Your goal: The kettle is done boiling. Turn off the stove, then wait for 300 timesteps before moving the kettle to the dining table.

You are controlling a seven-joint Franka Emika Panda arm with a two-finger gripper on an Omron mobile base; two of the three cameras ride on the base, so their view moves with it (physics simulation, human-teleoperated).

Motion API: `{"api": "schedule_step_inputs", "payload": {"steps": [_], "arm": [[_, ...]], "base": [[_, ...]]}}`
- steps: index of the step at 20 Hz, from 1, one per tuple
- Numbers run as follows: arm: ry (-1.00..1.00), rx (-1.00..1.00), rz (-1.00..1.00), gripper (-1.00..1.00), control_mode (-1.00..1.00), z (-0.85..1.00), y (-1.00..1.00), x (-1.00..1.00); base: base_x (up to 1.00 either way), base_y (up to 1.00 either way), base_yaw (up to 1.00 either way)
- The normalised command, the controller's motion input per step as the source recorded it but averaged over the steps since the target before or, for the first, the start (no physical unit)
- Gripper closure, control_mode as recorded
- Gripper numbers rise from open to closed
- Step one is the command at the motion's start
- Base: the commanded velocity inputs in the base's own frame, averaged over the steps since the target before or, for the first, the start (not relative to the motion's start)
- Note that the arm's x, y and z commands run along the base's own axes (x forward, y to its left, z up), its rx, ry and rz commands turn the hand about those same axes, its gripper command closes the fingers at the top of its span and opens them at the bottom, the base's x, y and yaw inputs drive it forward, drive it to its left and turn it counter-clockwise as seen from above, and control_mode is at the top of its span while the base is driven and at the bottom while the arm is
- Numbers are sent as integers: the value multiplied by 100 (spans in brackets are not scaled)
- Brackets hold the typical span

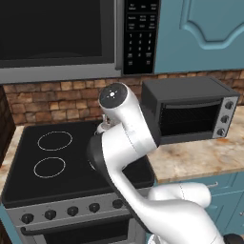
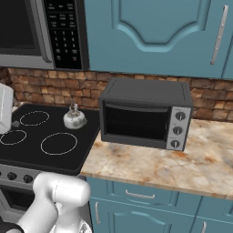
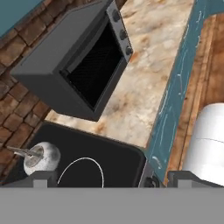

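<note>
Your end effector (image 3: 111, 179) hangs wide open and empty above the stove (image 3: 118, 162). The kettle (image 3: 40, 158) sits on the stove's back corner nearest the toaster oven (image 3: 74, 61), off to one fingertip's side; the knobs (image 1: 72, 210) line the stove's front.

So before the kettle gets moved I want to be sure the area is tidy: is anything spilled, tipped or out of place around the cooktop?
Nothing stands out. The kettle stands upright on the back right of the stove, and the toaster oven sits squarely on the counter beside it. No spill shows.
</note>
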Motion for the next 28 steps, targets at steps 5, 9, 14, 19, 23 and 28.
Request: {"api": "schedule_step_inputs", "payload": {"steps": [5,9,14,19,23,28], "arm": [[7,-7,25,-100,-100,-4,-5,37],[9,-10,24,-100,-100,-11,0,28],[8,-12,24,-100,-100,-22,0,17],[2,-8,20,-100,-100,-9,0,5],[0,-3,18,-100,-100,-3,-10,10],[0,0,13,-100,-100,-12,-15,19]], "base": [[0,0,0],[0,0,0],[0,0,0],[0,0,0],[0,0,0],[0,0,0]]}}
